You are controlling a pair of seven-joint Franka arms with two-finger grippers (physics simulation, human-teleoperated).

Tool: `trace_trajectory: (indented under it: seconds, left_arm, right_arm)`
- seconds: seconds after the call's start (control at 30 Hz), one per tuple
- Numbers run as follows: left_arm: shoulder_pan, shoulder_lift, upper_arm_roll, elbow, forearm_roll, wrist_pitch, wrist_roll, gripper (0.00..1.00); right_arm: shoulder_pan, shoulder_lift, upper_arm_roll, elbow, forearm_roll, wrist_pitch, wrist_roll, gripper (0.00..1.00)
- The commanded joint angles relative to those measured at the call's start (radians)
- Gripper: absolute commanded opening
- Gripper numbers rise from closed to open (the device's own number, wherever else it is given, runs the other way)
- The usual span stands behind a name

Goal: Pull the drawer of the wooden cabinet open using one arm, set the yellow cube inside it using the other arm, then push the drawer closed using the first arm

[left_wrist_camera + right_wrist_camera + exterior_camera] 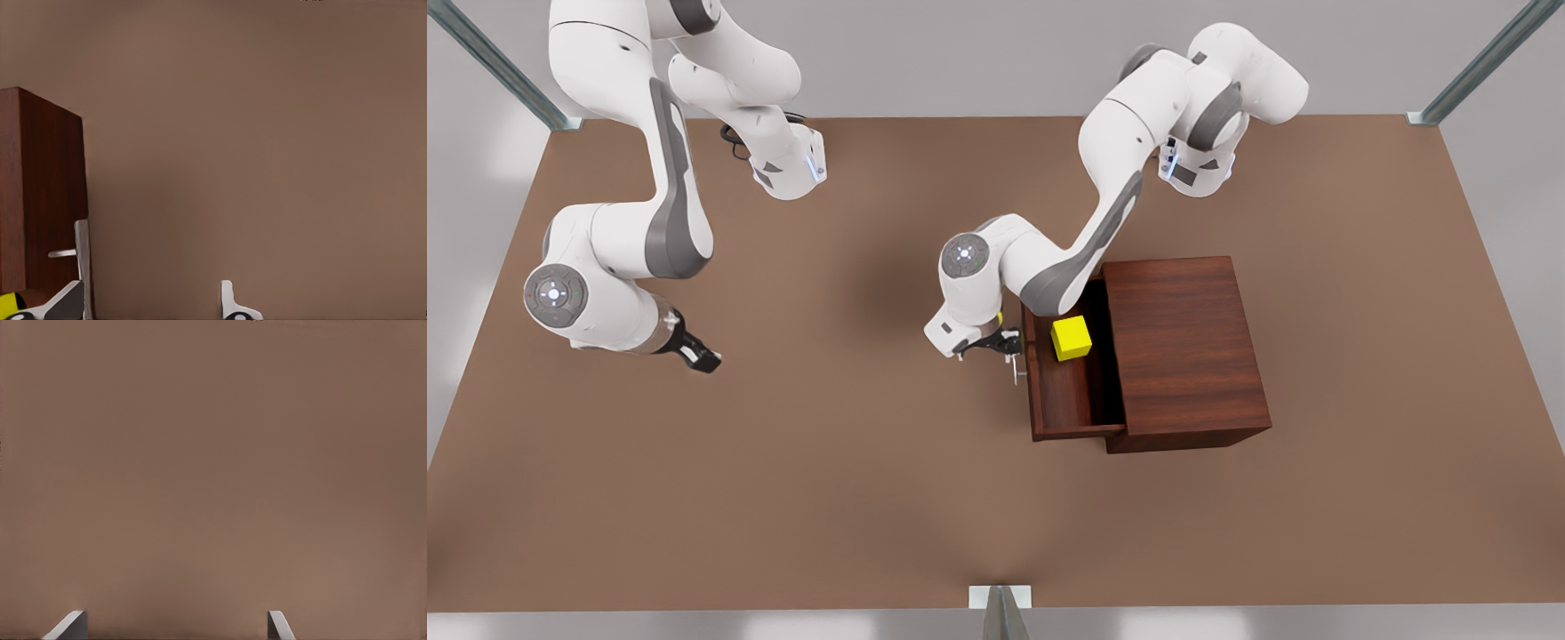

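Brown table (783, 498) runs nearest the camera, bare in front. Farther in, the drawer (1072, 391) stands pulled out of the wooden cabinet (1183, 347) with the yellow cube (1072, 338) already inside it, a small bright plain block. Only the closing push seems left.

At the drawer's silver handle (1016, 369) sits the left gripper (1000, 345), jaws wide, gripping nothing. Over on the front view's left waits the right gripper (698, 356) (well apart from everything), fingers also spread and empty.
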Motion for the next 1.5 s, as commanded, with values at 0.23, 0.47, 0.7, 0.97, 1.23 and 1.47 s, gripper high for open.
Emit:
trace_trajectory:
  seconds: [0.23,0.47,0.7,0.97,1.23,1.47]
  left_arm:
    - [-0.033,0.011,-0.001,-0.067,0.013,0.122,-0.509,1.00]
    - [-0.027,0.022,0.004,-0.102,0.013,0.110,-0.429,1.00]
    - [-0.026,-0.049,0.007,-0.214,0.048,0.107,-0.402,1.00]
    - [-0.024,-0.121,0.017,-0.325,0.048,0.099,-0.377,1.00]
    - [-0.014,-0.213,0.056,-0.495,0.049,0.145,-0.342,1.00]
    - [-0.015,-0.267,0.076,-0.575,0.048,0.167,-0.320,1.00]
  right_arm:
    - [0.002,0.001,0.001,0.001,0.001,-0.007,-0.620,1.00]
    - [0.002,0.001,0.001,0.001,0.001,-0.007,-0.619,1.00]
    - [0.000,0.003,0.001,0.001,0.001,-0.007,-0.619,1.00]
    - [0.000,0.004,0.001,0.007,0.001,-0.007,-0.620,1.00]
    - [-0.006,0.004,0.001,0.008,0.001,-0.007,-0.623,1.00]
    - [-0.006,0.004,0.001,0.010,0.000,-0.007,-0.625,1.00]
